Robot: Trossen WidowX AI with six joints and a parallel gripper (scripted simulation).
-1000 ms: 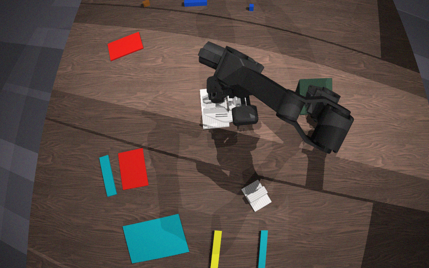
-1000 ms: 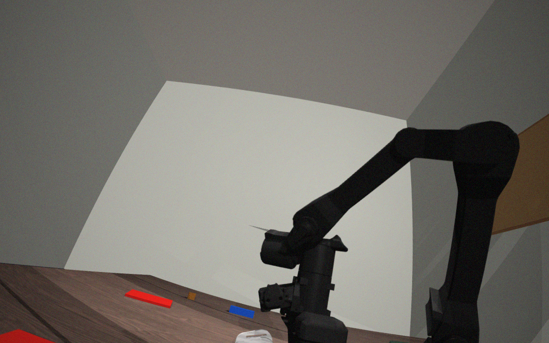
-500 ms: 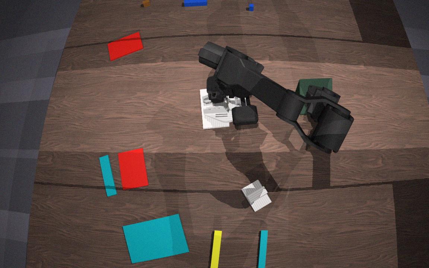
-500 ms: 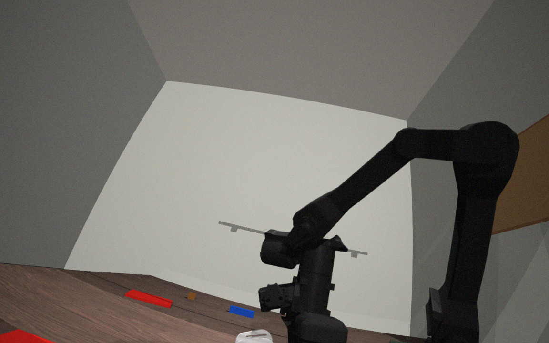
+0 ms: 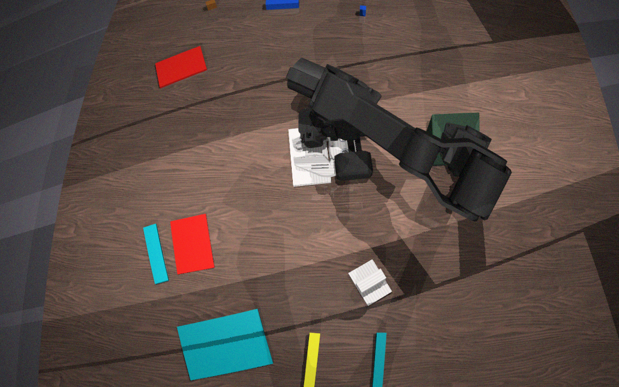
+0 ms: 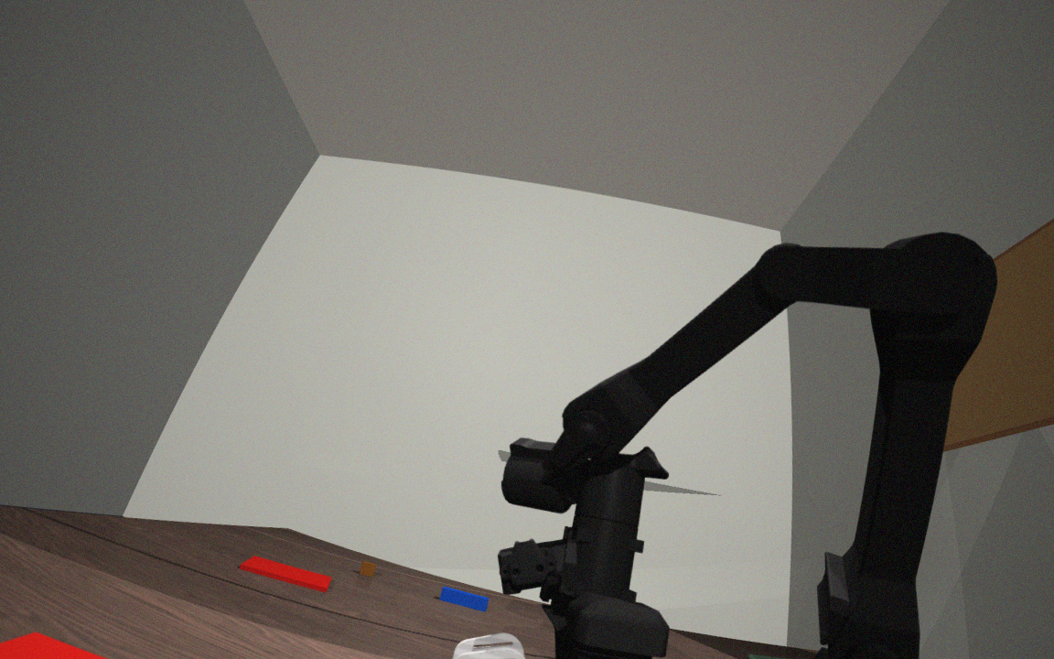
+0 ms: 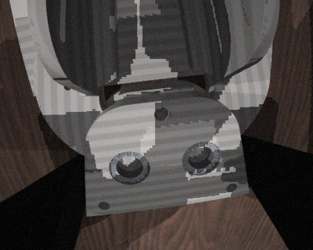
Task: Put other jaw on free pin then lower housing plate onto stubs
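Observation:
The white housing plate [image 7: 163, 190], with two ringed round holes, lies across the lower middle of the wrist view. My gripper [image 7: 161, 152] is shut on it, with a black finger at each side edge. Behind it, the left jaw [image 7: 39, 45] and right jaw [image 7: 252, 38] lie side by side over the white base [image 7: 248, 98] [image 5: 302, 180]. In the top view my arm hides much of the base and jaws. The pins, stubs and gear teeth are hidden, so I cannot tell whether the teeth mesh or the plate is seated.
A white stepped block [image 5: 369, 282] lies toward the front. A green box [image 5: 456, 120] stands beside the arm's base. Red plates [image 5: 181, 66] [image 5: 192, 244] and a cyan plate [image 5: 224, 344] lie left. Yellow [image 5: 311, 358] and cyan [image 5: 379, 358] bars are in front.

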